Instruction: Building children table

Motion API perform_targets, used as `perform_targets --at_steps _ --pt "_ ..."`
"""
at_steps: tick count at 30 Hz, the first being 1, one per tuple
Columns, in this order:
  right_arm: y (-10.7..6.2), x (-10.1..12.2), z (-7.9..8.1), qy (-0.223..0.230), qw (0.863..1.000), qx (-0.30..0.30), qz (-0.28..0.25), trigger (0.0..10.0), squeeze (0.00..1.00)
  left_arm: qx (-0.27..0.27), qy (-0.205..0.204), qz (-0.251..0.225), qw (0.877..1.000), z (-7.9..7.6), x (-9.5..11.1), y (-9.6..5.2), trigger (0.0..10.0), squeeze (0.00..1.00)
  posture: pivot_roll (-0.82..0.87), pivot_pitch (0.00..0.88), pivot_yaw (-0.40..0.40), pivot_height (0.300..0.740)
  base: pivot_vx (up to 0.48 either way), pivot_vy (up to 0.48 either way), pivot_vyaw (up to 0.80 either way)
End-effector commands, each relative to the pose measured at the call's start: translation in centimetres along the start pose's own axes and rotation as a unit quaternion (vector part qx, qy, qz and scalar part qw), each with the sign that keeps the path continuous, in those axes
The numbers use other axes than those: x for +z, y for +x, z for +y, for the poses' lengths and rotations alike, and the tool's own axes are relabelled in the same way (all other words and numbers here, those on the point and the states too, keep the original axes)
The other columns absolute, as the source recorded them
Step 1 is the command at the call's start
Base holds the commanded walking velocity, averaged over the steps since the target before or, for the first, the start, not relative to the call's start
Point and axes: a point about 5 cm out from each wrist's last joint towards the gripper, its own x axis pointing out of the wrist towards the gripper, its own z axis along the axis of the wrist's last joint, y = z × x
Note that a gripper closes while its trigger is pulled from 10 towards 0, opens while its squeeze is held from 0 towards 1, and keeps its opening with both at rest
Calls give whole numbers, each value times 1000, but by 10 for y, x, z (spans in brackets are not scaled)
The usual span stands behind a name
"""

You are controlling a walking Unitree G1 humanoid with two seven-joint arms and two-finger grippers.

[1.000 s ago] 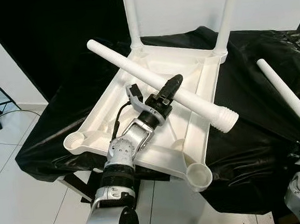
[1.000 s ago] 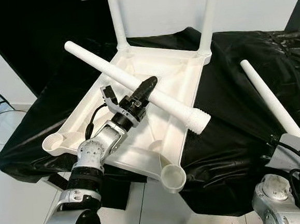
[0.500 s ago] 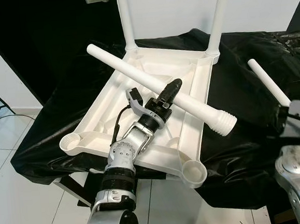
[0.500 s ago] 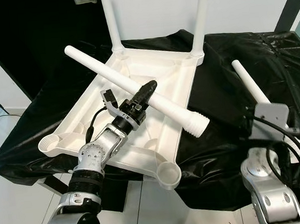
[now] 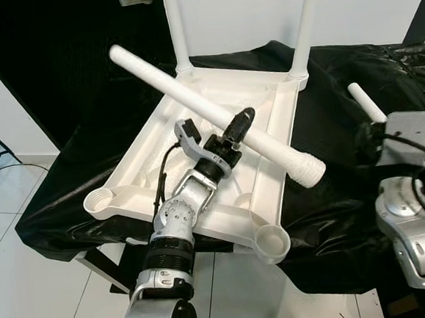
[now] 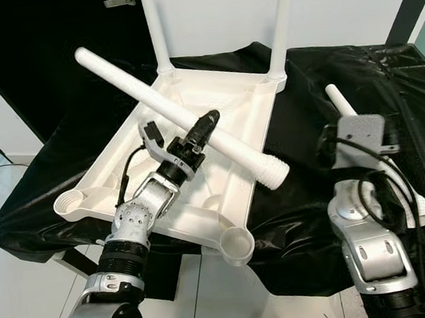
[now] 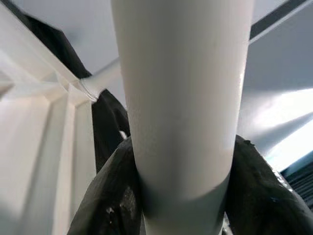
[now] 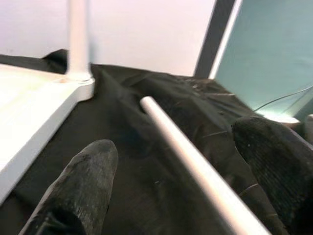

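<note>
A white plastic tabletop lies upside down on a bench draped in black cloth, filling the middle of the head views. Two legs are already fixed in its far corners and stand upright toward the top of the frame: one at upper left, one at upper right. The two near corners carry open round sockets, one at lower left and one at lower centre.

The left gripper sits at the centre of the frame above the tabletop, its black fingers clamped on either side of a loose white leg. This leg runs on a slant from the upper left of the frame down to the centre right, its ribbed, threaded end sticking out past the tabletop's right rim over the black cloth. In the left wrist view the tube runs straight up between the two dark fingers.

The right gripper is at the right of the frame, raised over the cloth with its fingers wide apart and holding nothing. Between them lies another loose white leg, flat on the black cloth to the right of the tabletop; its far tip shows in the head view beside the right wrist housing.
</note>
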Motion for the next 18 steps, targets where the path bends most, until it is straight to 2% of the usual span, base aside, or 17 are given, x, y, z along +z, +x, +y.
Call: perform_targets --at_steps 1,2,3,4,6,8,10,12,13,14,15,16,18 --pt "-2 -2 7 10 1000 27 3 10000 0 -158 53 10 986 -21 -1 0 0 0 -194 0 50 740 0 0 0" --pt "-3 1 12 11 999 43 -3 10000 0 -176 88 19 980 -27 -2 1 0 0 -196 0 54 740 0 0 0" --pt "-3 1 12 11 999 43 -3 10000 0 -176 88 19 980 -27 -2 1 0 0 -196 0 54 740 0 0 0" --pt "-4 3 16 12 998 54 -7 10000 0 -192 118 25 974 -33 -3 3 0 0 -198 0 56 740 0 0 0" --pt "-4 3 16 12 998 54 -7 10000 0 -192 118 25 974 -33 -3 3 0 0 -198 0 56 740 0 0 0" --pt "-3 6 21 11 998 67 -14 10000 0 -210 160 26 964 -41 -3 8 0 0 -200 0 60 740 0 0 0" --pt "-3 6 21 11 998 67 -14 10000 0 -210 160 26 964 -41 -3 8 0 0 -200 0 60 740 0 0 0" --pt "-2 9 24 8 996 80 -24 10000 0 -214 197 24 956 -44 -3 12 0 0 -201 0 61 740 0 0 0" --pt "-2 9 24 8 996 80 -24 10000 0 -214 197 24 956 -44 -3 12 0 0 -201 0 61 740 0 0 0" --pt "-1 13 29 11 994 104 -32 10000 0 -216 222 21 951 -46 -3 15 0 0 -200 0 60 740 0 0 0" --pt "-1 13 29 11 994 104 -32 10000 0 -216 222 21 951 -46 -3 15 0 0 -200 0 60 740 0 0 0" --pt "-2 15 33 7 992 123 -40 10000 906 -217 231 21 948 -46 -4 15 0 0 -199 0 60 740 0 0 0" --pt "-2 17 36 3 990 136 -45 10000 906 -217 239 21 946 -47 -5 16 0 0 -199 0 60 740 0 0 0"
